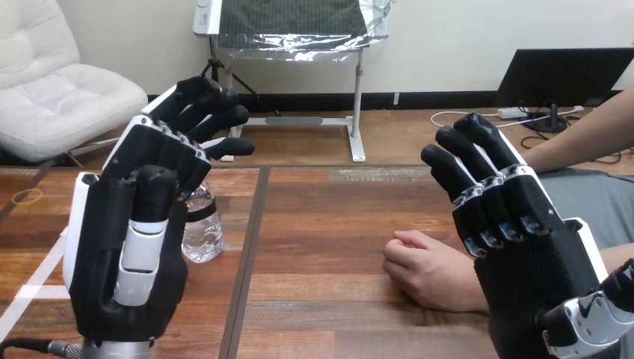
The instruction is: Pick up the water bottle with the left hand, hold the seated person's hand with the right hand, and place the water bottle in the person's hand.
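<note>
Tabletop (321, 224) of dark wooden planks: your left hand (127, 254) and right hand (523, 258) hover with fingers loose, gripping nothing; water bottle (203, 232) stands upright; person's hand (426, 271) rests fisted.

Black machine hands, trimmed in white and silver.
Here's the left hand (123, 254): matte black palm, a white shell down its outer edge, a white sleeve on the left thumb (146, 232), a silver forearm (112, 348) beneath. Over to the right hand (538, 262): finely textured black palm, white rim, glossy black fingers (478, 161) with bright metal at the knuckles, white-and-silver plating on the right thumb (598, 314).
</note>
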You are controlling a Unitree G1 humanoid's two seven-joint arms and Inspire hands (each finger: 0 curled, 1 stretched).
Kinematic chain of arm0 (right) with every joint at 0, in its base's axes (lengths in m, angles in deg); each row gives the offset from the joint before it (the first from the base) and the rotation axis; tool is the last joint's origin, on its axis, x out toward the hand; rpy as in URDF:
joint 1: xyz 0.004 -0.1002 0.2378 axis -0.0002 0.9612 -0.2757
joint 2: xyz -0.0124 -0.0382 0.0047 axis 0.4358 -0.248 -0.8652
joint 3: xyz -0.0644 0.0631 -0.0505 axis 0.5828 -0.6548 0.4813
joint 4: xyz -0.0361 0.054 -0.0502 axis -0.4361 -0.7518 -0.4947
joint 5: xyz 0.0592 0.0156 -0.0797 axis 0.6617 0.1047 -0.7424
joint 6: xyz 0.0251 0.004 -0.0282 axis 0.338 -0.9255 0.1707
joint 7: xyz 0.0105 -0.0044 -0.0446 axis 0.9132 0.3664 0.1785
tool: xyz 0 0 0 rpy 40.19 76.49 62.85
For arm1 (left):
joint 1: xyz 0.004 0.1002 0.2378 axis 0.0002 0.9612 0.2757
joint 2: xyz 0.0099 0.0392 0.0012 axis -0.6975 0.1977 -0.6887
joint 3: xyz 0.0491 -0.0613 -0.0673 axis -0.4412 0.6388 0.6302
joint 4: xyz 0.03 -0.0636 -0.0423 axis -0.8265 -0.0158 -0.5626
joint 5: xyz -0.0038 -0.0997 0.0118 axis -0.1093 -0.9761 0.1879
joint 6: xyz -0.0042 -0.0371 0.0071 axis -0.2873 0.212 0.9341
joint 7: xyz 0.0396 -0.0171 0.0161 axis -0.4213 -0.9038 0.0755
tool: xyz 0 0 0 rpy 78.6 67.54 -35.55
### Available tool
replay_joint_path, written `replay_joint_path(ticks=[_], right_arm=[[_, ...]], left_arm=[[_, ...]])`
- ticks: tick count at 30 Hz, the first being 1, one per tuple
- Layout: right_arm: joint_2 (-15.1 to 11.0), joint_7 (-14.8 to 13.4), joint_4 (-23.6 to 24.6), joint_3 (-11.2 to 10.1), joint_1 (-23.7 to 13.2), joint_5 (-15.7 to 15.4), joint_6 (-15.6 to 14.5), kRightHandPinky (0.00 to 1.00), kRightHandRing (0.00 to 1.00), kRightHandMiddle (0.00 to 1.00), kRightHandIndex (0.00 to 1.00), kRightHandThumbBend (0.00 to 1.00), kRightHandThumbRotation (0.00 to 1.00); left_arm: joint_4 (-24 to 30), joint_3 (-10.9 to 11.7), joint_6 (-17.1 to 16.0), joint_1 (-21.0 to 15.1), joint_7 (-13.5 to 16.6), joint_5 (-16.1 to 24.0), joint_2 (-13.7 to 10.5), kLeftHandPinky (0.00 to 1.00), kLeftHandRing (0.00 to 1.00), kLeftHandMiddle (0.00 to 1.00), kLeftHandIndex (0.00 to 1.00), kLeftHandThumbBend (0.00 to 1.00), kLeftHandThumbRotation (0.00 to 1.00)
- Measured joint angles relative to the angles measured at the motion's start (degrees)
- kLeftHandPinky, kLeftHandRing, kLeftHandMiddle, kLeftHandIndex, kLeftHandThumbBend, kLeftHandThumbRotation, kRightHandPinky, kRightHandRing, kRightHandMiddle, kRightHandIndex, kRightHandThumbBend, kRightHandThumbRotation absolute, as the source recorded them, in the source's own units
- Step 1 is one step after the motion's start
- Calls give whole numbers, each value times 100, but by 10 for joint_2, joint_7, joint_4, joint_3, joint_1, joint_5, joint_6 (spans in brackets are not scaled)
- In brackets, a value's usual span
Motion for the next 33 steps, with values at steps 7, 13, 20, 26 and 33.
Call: replay_joint_path(ticks=[7,13,20,26,33], right_arm=[[0,0,0,0,0,0,-1,99,91,91,91,94,100],[0,0,0,0,0,0,-3,99,90,91,90,94,100],[0,0,0,0,0,0,-5,99,90,91,90,93,100],[0,0,0,0,0,0,-5,99,91,91,90,92,100],[0,0,0,0,0,-1,-5,98,90,91,90,91,100]], left_arm=[[0,0,-1,0,0,-1,0,63,75,76,76,56,78],[0,0,-1,0,-1,-1,0,64,75,77,76,56,79],[0,0,-2,0,-1,-1,0,65,76,77,77,57,77],[0,0,-2,0,-1,-1,0,67,77,78,78,58,75],[0,1,-1,0,1,3,0,68,78,79,79,62,68]])
